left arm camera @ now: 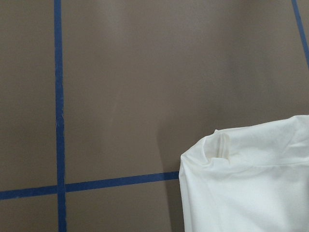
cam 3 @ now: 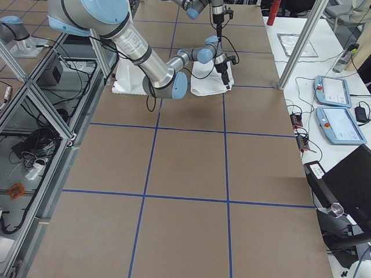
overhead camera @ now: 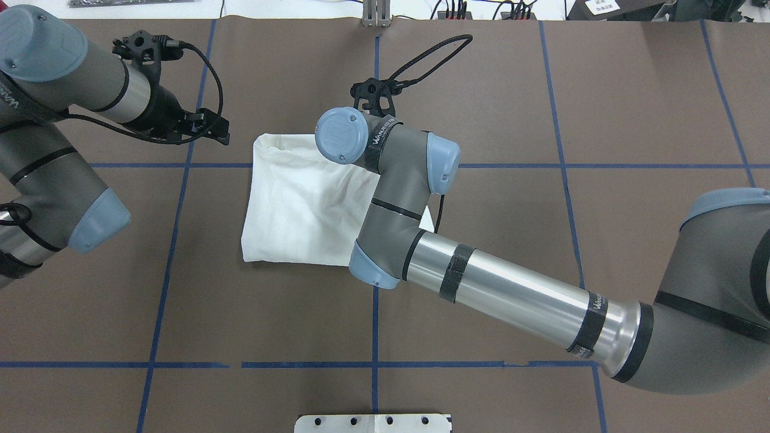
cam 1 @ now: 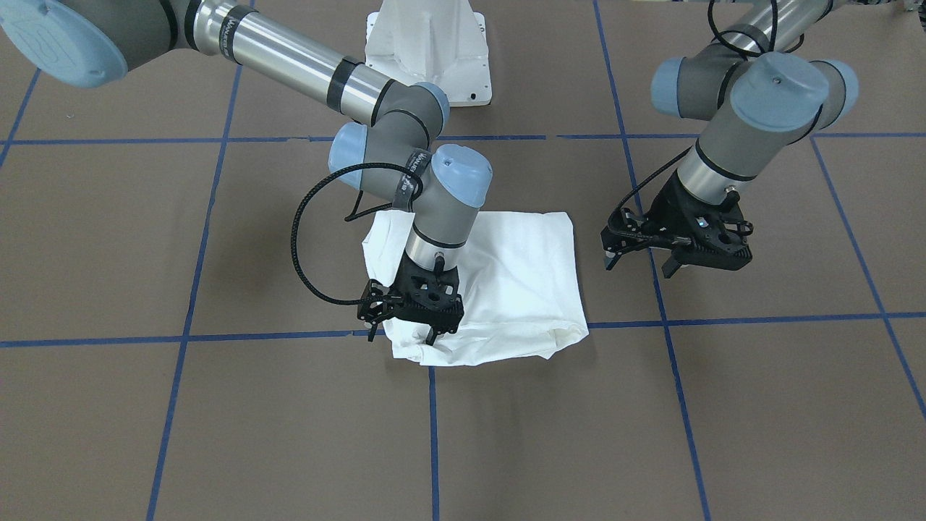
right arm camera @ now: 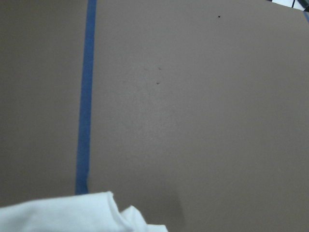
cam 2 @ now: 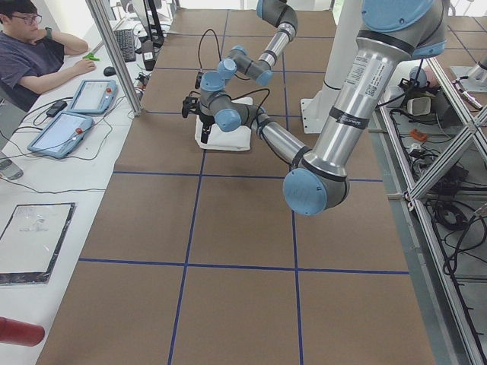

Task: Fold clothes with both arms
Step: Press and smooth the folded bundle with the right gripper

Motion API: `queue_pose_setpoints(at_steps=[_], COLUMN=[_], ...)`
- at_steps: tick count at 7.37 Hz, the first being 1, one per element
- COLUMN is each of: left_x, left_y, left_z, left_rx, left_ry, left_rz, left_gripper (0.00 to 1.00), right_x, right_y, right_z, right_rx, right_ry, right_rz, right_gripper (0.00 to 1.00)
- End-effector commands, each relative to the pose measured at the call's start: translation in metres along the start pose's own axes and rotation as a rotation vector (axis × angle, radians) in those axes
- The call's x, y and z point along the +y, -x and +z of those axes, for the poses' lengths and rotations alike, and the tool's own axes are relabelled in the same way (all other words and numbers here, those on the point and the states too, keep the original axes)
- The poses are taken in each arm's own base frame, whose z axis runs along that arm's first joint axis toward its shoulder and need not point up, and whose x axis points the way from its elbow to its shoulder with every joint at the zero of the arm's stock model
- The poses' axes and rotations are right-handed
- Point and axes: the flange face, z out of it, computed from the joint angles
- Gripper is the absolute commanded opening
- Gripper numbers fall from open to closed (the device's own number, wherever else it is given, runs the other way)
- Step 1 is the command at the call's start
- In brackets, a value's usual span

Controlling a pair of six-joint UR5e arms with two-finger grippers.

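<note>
At the front view's lower centre the folded shirt (cam 1: 521, 282) lies on the table (cam 1: 217, 434), its near edge bunched; the right gripper (cam 1: 402, 334) hangs over that edge, jaws apart, holding nothing. Farther back, centre right, the left gripper (cam 1: 639, 265) is also spread, clear of the cloth. A pinch here may catch one layer and drag the fold open, with nothing pinning it.
</note>
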Motion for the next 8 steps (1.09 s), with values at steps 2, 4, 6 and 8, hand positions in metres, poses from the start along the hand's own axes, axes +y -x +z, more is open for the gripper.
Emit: queue_pose_setpoints(at_steps=[2,4,6,8], left_x=[0.001,0.001,0.002,0.002], left_y=[-0.005,-0.006,-0.006,-0.006], left_z=[-0.007,-0.007,-0.007,-0.007], left_rx=[0.011,0.012,0.013,0.012], left_ry=[-0.008,-0.008,-0.005,-0.007], left_rz=[-0.012,-0.015,-0.016,-0.016], left_gripper=[1.0,1.0,1.0,1.0], right_x=[-0.013,-0.033,-0.039,-0.004], right_y=[-0.032,-0.038,-0.037,-0.055], right_z=[0.038,0.03,-0.002,-0.031], right_rx=[0.096,0.081,-0.04,-0.17], right_ry=[-0.039,-0.044,0.051,0.109], right_rz=[-0.098,-0.107,-0.081,-0.028], right_gripper=[1.0,1.0,1.0,1.0])
